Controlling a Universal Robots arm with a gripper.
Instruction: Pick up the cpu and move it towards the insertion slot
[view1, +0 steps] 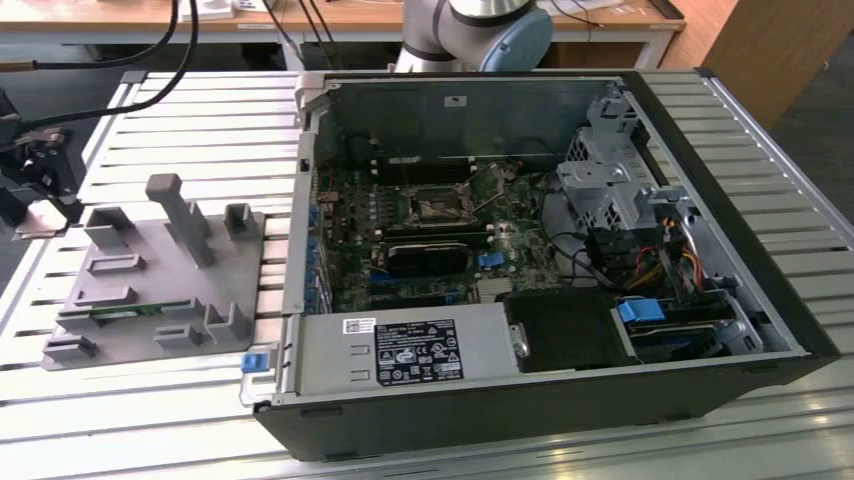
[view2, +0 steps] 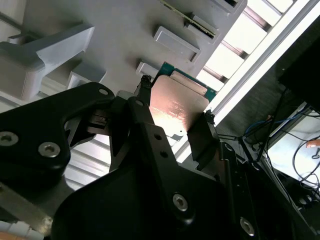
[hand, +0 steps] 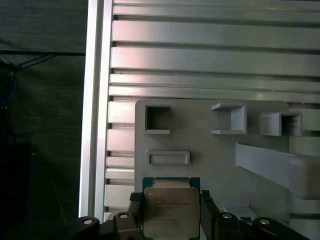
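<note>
The cpu (hand: 171, 207) is a flat square chip with a shiny metal top and a thin green rim. It sits between the two black fingers of my gripper (hand: 171, 216), which is shut on its opposite edges. In the second wrist view the cpu (view2: 176, 106) hangs over the edge of the grey fixture plate (view2: 120, 35), with the gripper (view2: 175, 116) around it. In the exterior view my gripper (view1: 38, 195) is at the far left, beside the fixture plate (view1: 147, 290). The insertion slot (view1: 435, 208) lies on the motherboard inside the open computer case, well to the exterior view's right of the gripper.
The open black computer case (view1: 534, 400) takes up the middle and right of the slatted metal table (view1: 174, 420). The grey fixture plate carries upright posts (view1: 180, 215) and small pockets (hand: 157, 120). Drive cages and cables (view1: 627, 220) crowd the case's right side. The table's edge (hand: 92, 125) runs near the gripper.
</note>
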